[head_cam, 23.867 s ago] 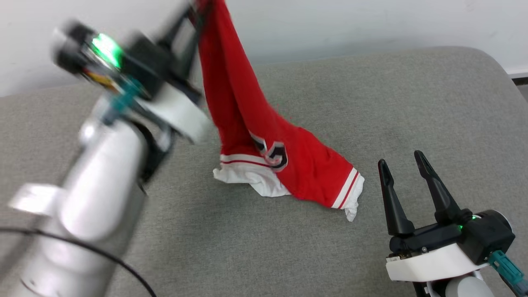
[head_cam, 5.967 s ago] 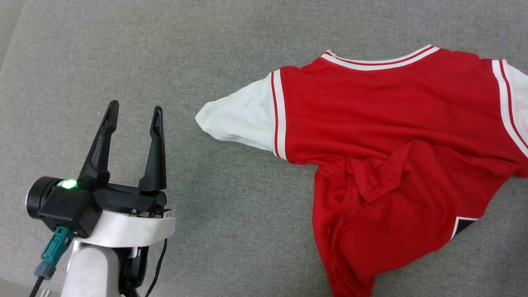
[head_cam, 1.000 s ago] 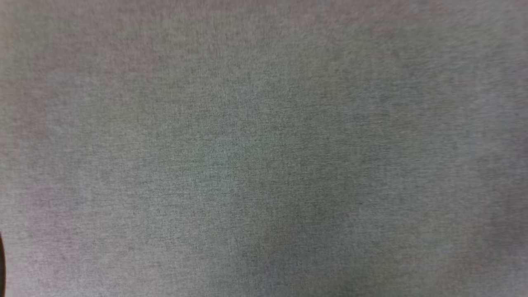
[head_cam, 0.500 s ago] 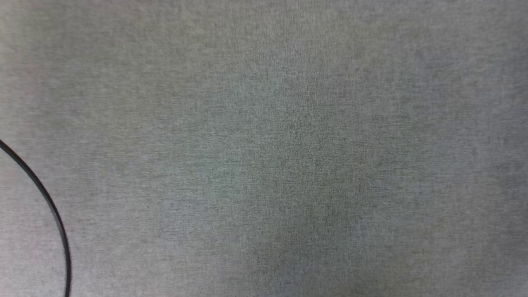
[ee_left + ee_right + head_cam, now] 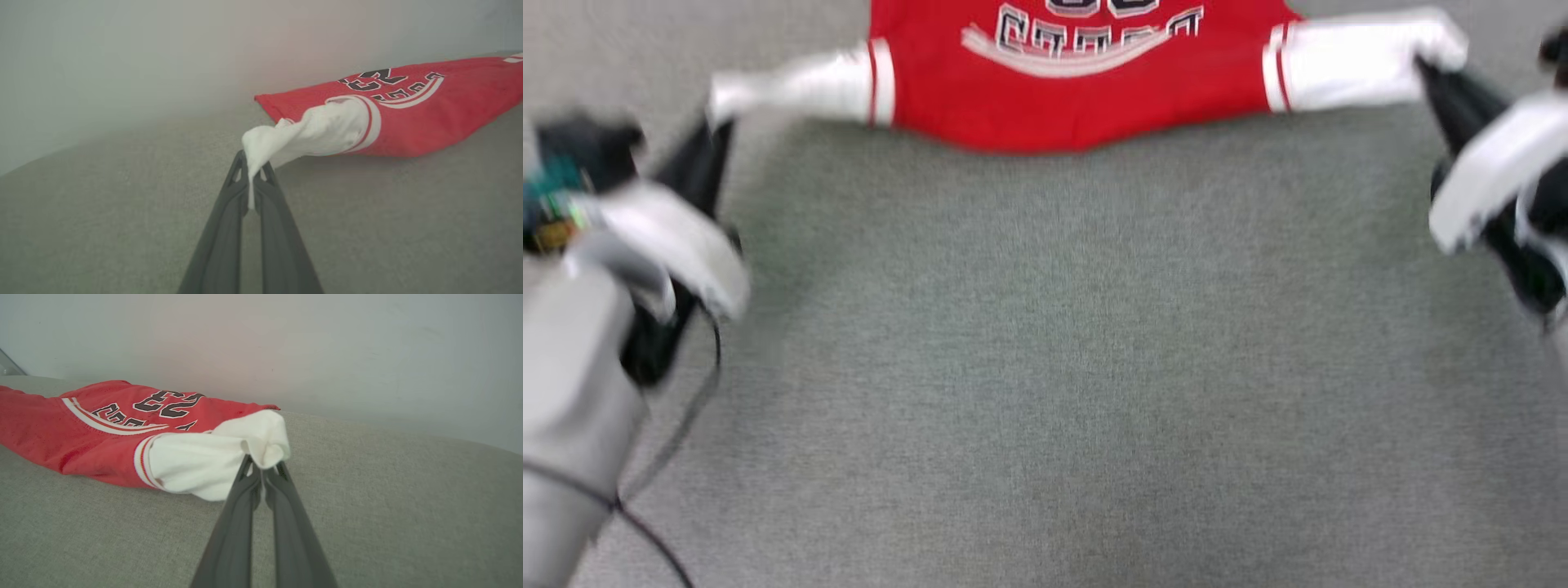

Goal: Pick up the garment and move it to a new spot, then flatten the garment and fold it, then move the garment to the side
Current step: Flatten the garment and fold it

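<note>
Garment (image 5: 1078,106) is held stretched across the top of the head frame over the grey padded surface (image 5: 1045,367), print side up. Left claw (image 5: 253,173) is pinched fully closed on the white sleeve end at upper left, and right claw (image 5: 263,473) is pinched the same way on the sleeve at upper right. Head view is blurred but catches a black cable (image 5: 698,400) trailing at lower left, while the wrist views show the pale wall (image 5: 327,347) just behind the garment and both sleeve tips bunched between the fingers.
</note>
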`<state>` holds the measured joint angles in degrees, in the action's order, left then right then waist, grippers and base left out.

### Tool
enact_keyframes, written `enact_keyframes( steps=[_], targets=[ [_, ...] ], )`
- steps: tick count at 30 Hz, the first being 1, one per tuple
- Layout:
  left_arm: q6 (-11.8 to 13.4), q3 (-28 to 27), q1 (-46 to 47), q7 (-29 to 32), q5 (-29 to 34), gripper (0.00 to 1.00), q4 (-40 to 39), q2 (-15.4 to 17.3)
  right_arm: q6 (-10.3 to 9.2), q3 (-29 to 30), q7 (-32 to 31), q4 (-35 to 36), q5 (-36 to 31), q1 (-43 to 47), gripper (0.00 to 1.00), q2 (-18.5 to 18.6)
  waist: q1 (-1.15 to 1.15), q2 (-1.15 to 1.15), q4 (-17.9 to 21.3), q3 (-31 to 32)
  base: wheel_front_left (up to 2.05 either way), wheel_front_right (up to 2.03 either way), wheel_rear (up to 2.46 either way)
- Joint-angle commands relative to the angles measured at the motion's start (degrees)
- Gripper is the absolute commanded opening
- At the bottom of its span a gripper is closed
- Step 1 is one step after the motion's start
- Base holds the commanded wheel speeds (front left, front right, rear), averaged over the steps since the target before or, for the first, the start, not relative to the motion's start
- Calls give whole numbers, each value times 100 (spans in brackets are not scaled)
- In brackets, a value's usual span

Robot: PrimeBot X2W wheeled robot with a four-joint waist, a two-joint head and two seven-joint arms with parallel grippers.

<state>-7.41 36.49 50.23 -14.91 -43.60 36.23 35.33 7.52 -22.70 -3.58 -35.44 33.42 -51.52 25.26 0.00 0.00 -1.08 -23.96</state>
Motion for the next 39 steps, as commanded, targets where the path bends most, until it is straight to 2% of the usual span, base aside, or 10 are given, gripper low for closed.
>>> enact_keyframes(
  steps=[1, 6, 14, 31, 39],
  targets=[
    [0, 40, -488, -36, -72, 0, -163, 66, -6, -104, -40, 193, 191, 422, 0, 166, 0, 0, -15, 451, 0, 0, 0],
    [207, 125, -1696, 9, -265, 0, -627, 300, -6, -414, -126, 686, 474, 1412, 0, 658, 0, 0, -5, 865, 0, 0, 0],
    [486, 266, -3013, 62, -475, 0, -1103, 619, -7, -862, -132, 1081, 511, 2365, 0, 1154, 0, 0, 72, 1274, 0, 0, 0],
    [1371, 449, -5017, 322, -945, 0, -2748, 1090, -6, -1072, -537, 1947, 997, 4010, 0, 1711, 0, 0, 223, 1963, 0, 0, 0],
    [1603, 476, -5384, 409, -1073, 0, -3150, 1190, -6, -925, -766, 2109, 1143, 4525, 0, 1807, 0, 0, 225, 2010, 0, 0, 0]
  ],
)
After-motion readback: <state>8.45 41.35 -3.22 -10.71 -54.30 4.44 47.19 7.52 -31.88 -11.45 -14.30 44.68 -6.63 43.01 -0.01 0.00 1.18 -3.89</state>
